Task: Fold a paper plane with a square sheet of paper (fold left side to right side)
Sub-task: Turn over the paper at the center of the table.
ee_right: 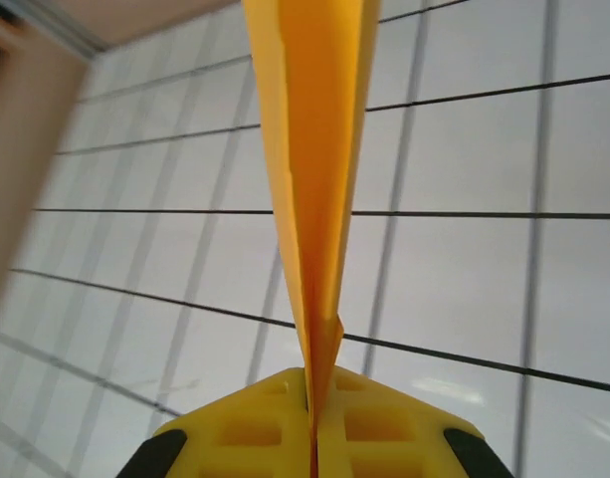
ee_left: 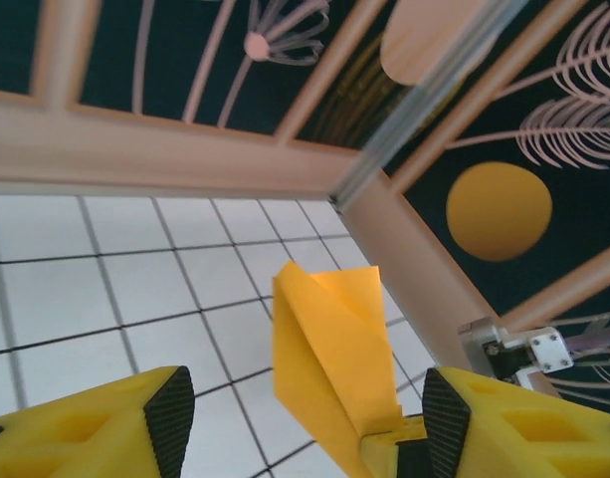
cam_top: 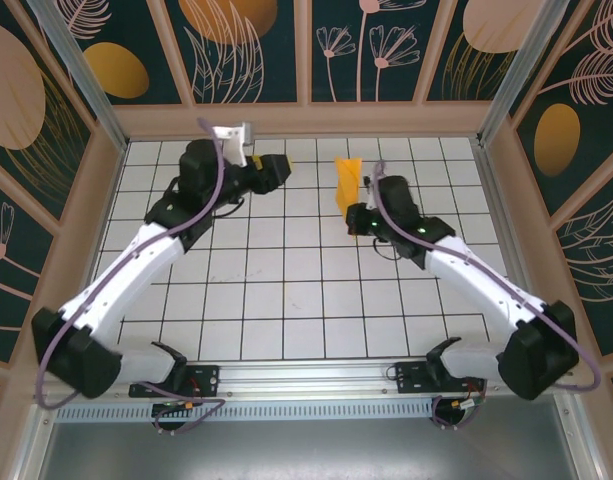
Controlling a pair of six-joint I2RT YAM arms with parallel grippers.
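Note:
The square sheet of paper is folded into a narrow orange-yellow paper plane (cam_top: 348,183). It stands upright above the far middle of the white grid table (cam_top: 286,300). My right gripper (cam_top: 358,215) is shut on its lower end. In the right wrist view the plane (ee_right: 314,149) rises straight out of the closed yellow jaws of that gripper (ee_right: 314,398). My left gripper (cam_top: 283,170) hangs open to the left of the plane and apart from it. In the left wrist view the plane (ee_left: 329,349) stands ahead between the spread fingers of the left gripper (ee_left: 306,418), touching neither pad.
Wooden-framed walls painted with leaves and orange ovals (cam_top: 116,70) close off the table at the back and sides. A metal post (ee_left: 414,119) stands in the far right corner, well to the right of the plane and further back. The near half of the grid table is bare.

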